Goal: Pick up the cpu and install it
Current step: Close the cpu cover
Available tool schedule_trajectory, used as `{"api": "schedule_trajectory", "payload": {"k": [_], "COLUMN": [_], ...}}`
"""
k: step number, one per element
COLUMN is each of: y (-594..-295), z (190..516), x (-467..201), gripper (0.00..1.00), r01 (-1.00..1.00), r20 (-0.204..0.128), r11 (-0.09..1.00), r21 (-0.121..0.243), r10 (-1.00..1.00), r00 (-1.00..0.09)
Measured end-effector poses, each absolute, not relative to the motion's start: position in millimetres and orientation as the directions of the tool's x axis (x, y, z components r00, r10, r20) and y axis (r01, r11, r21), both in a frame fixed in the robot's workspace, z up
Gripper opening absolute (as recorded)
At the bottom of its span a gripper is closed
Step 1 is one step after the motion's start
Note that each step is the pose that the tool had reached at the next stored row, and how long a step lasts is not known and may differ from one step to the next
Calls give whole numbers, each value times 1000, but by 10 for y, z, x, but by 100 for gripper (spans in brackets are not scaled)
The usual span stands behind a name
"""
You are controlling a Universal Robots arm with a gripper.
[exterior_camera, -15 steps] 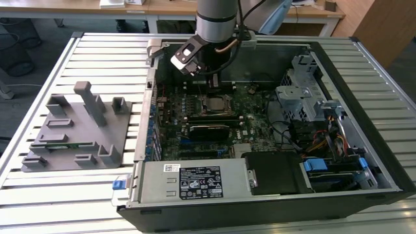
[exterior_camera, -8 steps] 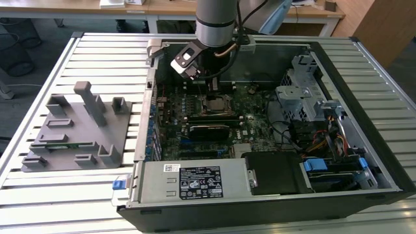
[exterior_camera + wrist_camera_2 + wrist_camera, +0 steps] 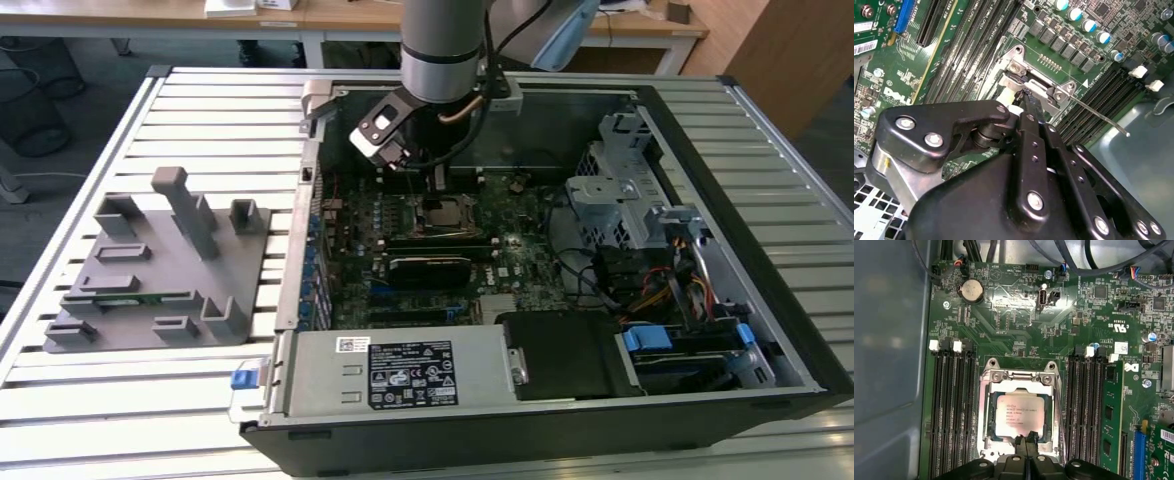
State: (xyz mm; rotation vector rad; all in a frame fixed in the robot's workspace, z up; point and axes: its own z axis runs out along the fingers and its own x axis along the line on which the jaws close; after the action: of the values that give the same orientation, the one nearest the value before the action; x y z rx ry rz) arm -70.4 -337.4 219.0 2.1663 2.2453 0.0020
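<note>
A pale slatted metal worktop (image 3: 200, 100) stands on a grey floor (image 3: 127, 55); light wooden desks (image 3: 334, 15) run behind, a wire basket (image 3: 34, 110) off to the exterior view's left

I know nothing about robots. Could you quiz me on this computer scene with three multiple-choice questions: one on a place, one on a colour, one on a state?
1. Where is the cpu?
A) on the tray
B) in the motherboard socket
C) in the gripper

2. What colour is the tray?
A) grey
B) red
C) yellow

3. How are the gripper's fingers?
A) spread wide
B) clamped on the tray
C) shut together

Answers:
1 B, the cpu lies flat inside the socket's metal frame.
2 A, the tray on the exterior view's left is plain grey.
3 C, in the first wrist view the two tips meet near the socket's edge, holding nothing.
</note>
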Motion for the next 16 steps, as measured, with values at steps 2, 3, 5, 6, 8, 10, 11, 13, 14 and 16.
{"api": "schedule_trajectory", "payload": {"k": [2, 3, 5, 6, 8, 10, 11, 13, 14, 16], "y": [-3374, -3374, -3374, -3374, -3375, -3374, -3374, -3374, -3374, -3374], "z": [2181, 2176, 2167, 2164, 2159, 2154, 2149, 2145, 2144, 2139], "x": [-715, -720, -723, -723, -723, -723, -724, -724, -724, -725], "gripper": [11, 11, 11, 11, 11, 11, 11, 11, 11, 11], "r01": [999, 999, 999, 999, 999, 999, 999, 999, 999, 999], "r20": [-15, -15, -15, -15, -15, -15, -15, -15, -15, -15], "r11": [36, 36, 36, 36, 36, 36, 36, 36, 36, 36], "r21": [16, 16, 16, 16, 16, 16, 16, 16, 16, 16], "r10": [999, 999, 999, 999, 999, 999, 999, 999, 999, 999], "r00": [-36, -36, -36, -36, -36, -36, -36, -36, -36, -36]}}
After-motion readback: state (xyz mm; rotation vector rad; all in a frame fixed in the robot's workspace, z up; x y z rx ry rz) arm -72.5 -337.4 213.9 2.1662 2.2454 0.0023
